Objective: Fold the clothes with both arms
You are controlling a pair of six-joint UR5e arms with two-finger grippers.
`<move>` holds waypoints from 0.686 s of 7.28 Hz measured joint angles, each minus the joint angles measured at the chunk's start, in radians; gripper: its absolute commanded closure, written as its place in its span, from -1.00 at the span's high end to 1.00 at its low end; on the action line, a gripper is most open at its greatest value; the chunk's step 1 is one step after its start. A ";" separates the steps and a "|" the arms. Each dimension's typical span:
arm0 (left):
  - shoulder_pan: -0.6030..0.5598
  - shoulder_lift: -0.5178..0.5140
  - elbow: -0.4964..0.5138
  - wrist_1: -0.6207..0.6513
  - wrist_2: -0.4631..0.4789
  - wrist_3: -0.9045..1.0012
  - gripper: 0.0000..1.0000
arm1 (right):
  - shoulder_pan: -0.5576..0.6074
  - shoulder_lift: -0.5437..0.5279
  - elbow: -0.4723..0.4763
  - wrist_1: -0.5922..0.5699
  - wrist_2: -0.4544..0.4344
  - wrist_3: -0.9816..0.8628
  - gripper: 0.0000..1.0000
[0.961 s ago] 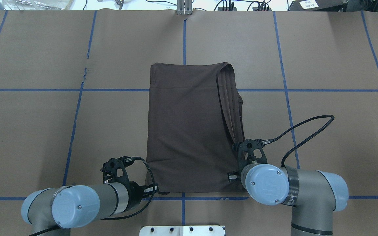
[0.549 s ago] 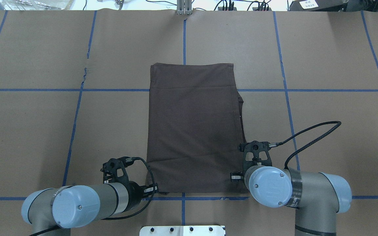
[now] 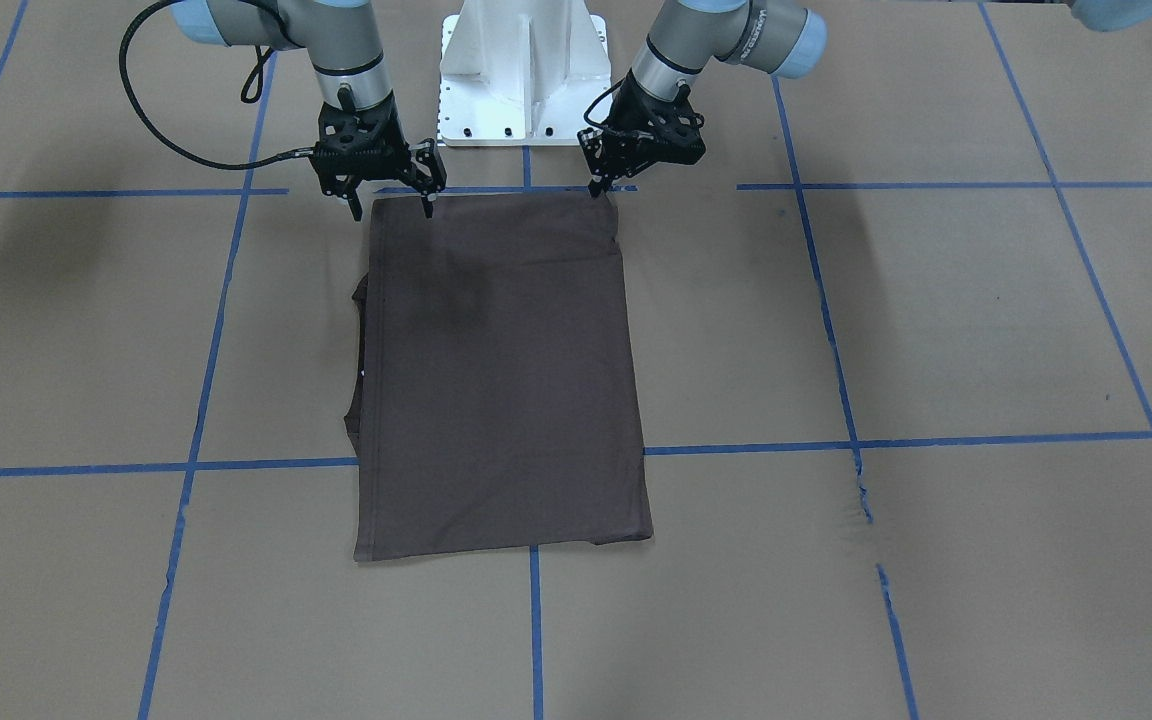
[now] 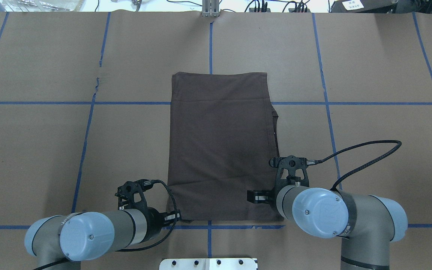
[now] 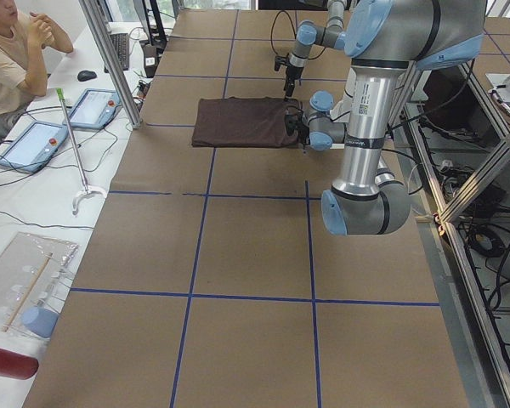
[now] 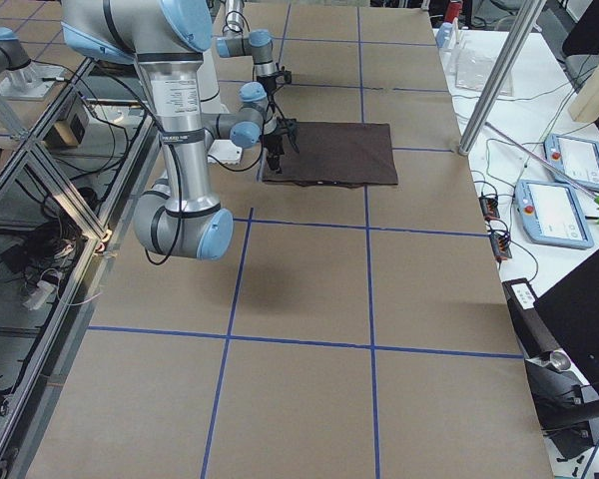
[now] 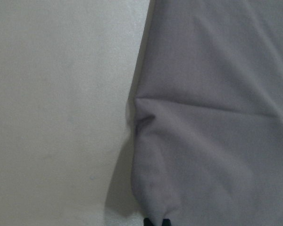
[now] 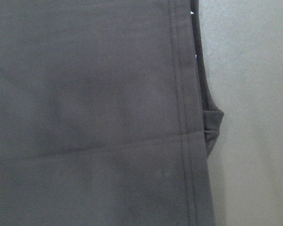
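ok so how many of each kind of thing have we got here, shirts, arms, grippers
T-shirt: 1
arms: 2 (left arm, right arm)
grippers: 2 (left gripper, right gripper)
total: 5

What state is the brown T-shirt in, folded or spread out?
Folded: the T-shirt lies as a narrow rectangle, no sleeves out, with a stitched hem lying over a lower layer along one long side.

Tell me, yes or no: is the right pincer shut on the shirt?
No: in the front-facing view the right pincer has its fingers wide apart at the corner of the T-shirt, and the cloth lies flat there.
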 measured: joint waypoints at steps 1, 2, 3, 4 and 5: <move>0.000 0.000 0.000 0.000 0.001 -0.001 -1.00 | -0.003 0.004 0.003 0.022 -0.010 0.138 0.85; 0.000 0.000 0.000 0.000 0.001 -0.003 -1.00 | -0.006 0.004 0.004 0.027 -0.032 0.246 0.85; 0.000 0.000 0.001 0.000 0.002 -0.005 -1.00 | -0.010 0.005 -0.003 0.011 -0.052 0.311 0.70; 0.000 0.000 0.002 0.000 0.003 -0.005 -1.00 | -0.018 0.009 -0.012 -0.023 -0.061 0.369 0.69; -0.001 0.000 0.004 0.000 0.005 -0.005 -1.00 | -0.031 0.016 -0.024 -0.055 -0.064 0.424 0.69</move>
